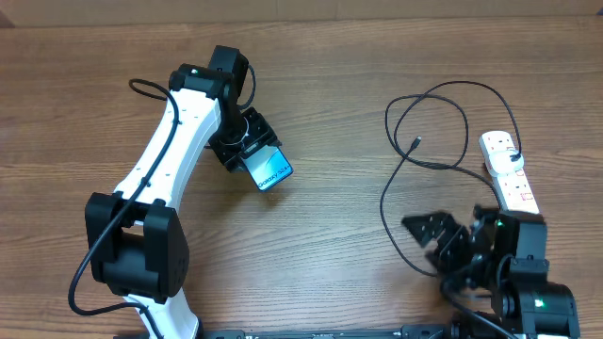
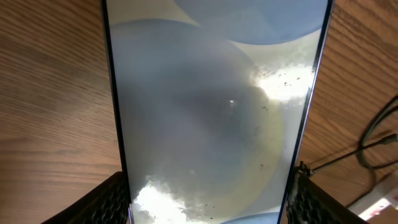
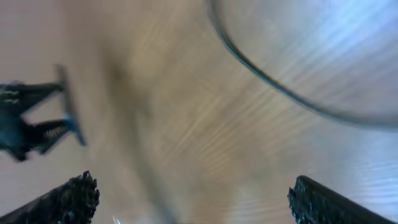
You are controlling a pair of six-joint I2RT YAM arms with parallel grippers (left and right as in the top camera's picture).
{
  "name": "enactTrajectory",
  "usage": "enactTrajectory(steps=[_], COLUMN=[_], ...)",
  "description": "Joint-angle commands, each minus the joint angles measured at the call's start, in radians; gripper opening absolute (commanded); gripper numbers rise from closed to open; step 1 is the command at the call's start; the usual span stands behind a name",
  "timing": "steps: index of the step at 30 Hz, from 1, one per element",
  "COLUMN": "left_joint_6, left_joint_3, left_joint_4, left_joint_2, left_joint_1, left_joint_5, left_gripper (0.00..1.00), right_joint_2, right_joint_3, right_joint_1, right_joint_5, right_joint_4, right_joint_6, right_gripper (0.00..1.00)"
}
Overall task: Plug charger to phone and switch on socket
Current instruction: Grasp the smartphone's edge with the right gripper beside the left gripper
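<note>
Across table (image 1: 320, 282) I see socket (image 1: 509, 174) at 3 o'clock, charger (image 1: 443, 94) looping just beside it at 2, phone (image 1: 270, 170) near middle toward 9, tiny connector (image 1: 417, 143) lying free between phone and socket. Could go wrong: phone pinched only by thin long edges, so hard push from connector may twist or slip it. Left arm (image 1: 174, 132) stretched far out, left gripper (image 1: 250, 155) clamped on phone. Right gripper (image 1: 441, 243) low at 4 o'clock, jaws wide, nothing inside, near cable.

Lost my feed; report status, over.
Left gripper shut on phone. Right gripper open, empty. Charger connector lying free, not in phone. Nothing between them.
</note>
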Motion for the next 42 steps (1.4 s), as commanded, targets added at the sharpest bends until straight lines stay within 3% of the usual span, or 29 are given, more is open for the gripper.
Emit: enactTrajectory(steps=[1,11,20,28,34,38,42], left_joint_6=[-0.068,-0.118,-0.177,-0.236,-0.280,-0.316,-0.339], left_joint_3=[0.028,0.028,0.028,0.028,0.028,0.028,0.028], left_joint_4=[0.006,0.038,0.095,0.140,0.158,0.172,0.194], left_joint_2=[-0.003,-0.003,-0.003,-0.003,-0.003,-0.003,-0.002], left_joint_1=[0.003,0.001,-0.020,-0.024,-0.024,-0.026,-0.031], left_joint_5=[0.067,0.132,0.142,0.142,0.141,0.141,0.142], left_gripper=[0.54,0.54,0.54,0.54,0.54,0.54,0.54], right_joint_2=[-0.002,0.108,0.505,0.740,0.852,0.902,0.912], right_joint_3=[0.006,-0.018,-0.018,-0.018,-0.018,-0.018,-0.017], right_joint_1=[0.004,0.088,0.403,0.516,0.545,0.603,0.661], right_joint_5=[-0.018,-0.023,0.008,0.090,0.126,0.265,0.398], right_joint_4=[0.157,0.624,1.040,1.349,1.542,1.621,1.682], right_joint_6=[0.001,0.072,0.079,0.106,0.230,0.249,0.248], right_gripper=[0.99,1.00,1.00,1.00,1.00,1.00,0.93])
